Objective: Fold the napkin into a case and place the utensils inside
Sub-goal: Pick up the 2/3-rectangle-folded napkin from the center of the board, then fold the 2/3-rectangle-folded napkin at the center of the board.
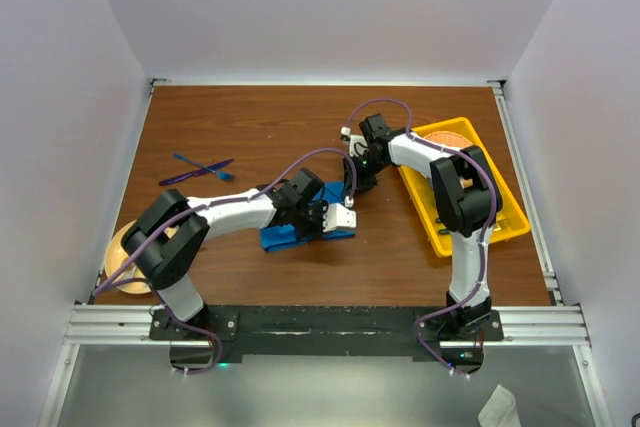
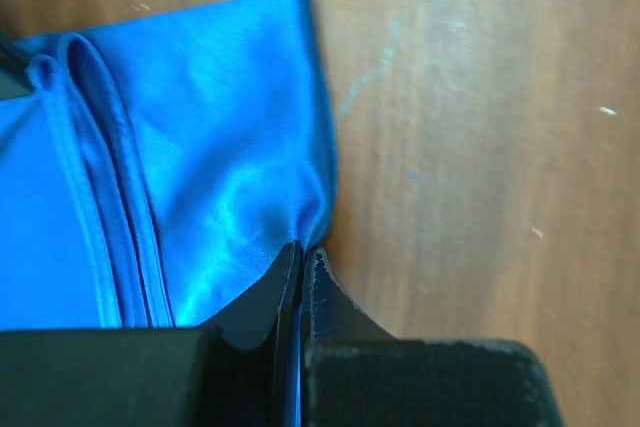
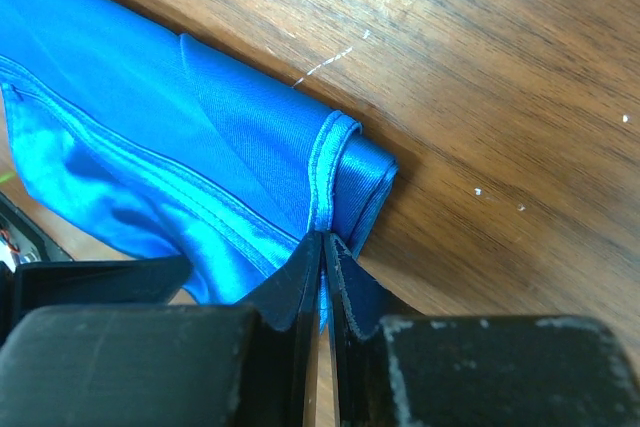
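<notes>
A dark wooden bench (image 1: 250, 127) shows long grain, fine scratches and pale specks. Near its front edge, well left of the napkin, a flat, round, tan disc (image 1: 120, 259) is partly hidden by the left arm (image 1: 235, 212).

At the middle of the bench lies the napkin (image 1: 290, 239), a smooth, shiny, bright blue cloth folded into a narrow strip of several layers, with stitched hems running along it. The left jaws are pressed fully together, pinching a puckered fold on the napkin's long edge, and the cloth creases where the black tips bite. Just beyond, the right jaws are likewise closed to a sliver, gripping the napkin's rolled, hemmed corner.

Farther back and left of the napkin lie the utensils (image 1: 200, 169), two thin plastic pieces, one blue and one purple. They are crossed on bare wood, well apart from the cloth.

Right of the napkin sits a rectangular yellow plastic tray (image 1: 515, 217), set at an angle, with the right arm (image 1: 420, 152) reaching across it.
</notes>
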Available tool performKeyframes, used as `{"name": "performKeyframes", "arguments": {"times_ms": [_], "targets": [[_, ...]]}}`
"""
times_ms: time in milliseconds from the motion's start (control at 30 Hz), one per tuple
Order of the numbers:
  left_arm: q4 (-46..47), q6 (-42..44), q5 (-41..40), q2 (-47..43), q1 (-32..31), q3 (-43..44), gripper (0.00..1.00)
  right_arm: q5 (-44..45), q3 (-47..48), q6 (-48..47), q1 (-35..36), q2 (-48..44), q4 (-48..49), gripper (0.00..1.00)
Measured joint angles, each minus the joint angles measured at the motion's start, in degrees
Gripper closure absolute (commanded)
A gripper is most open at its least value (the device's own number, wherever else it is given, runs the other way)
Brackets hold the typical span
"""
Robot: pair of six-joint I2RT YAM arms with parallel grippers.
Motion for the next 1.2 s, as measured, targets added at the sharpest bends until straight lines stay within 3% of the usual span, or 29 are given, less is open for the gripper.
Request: {"name": "performKeyframes", "arguments": {"times_ms": [300, 533, 867, 1200], "targets": [[-13.9, -0.7, 11.6, 2.9, 7.1, 13.4, 1.00, 0.0, 0.0, -0.6, 0.0, 0.0, 0.0, 0.91], [-20.6, -1.1, 19.5, 12.7, 15.1, 24.2, 1.00, 0.0, 0.1, -0.6, 0.0, 0.1, -0.1, 0.91], [-25.4, -4.7, 26.1, 25.4, 22.6, 33.8, 1.00, 0.0, 0.6, -1.0, 0.0, 0.3, -0.6, 0.91], [-27.8, -7.4, 29.3, 27.2, 24.4, 38.2, 1.00, 0.0, 0.9, -1.7, 0.0, 0.4, -0.7, 0.91]]}}
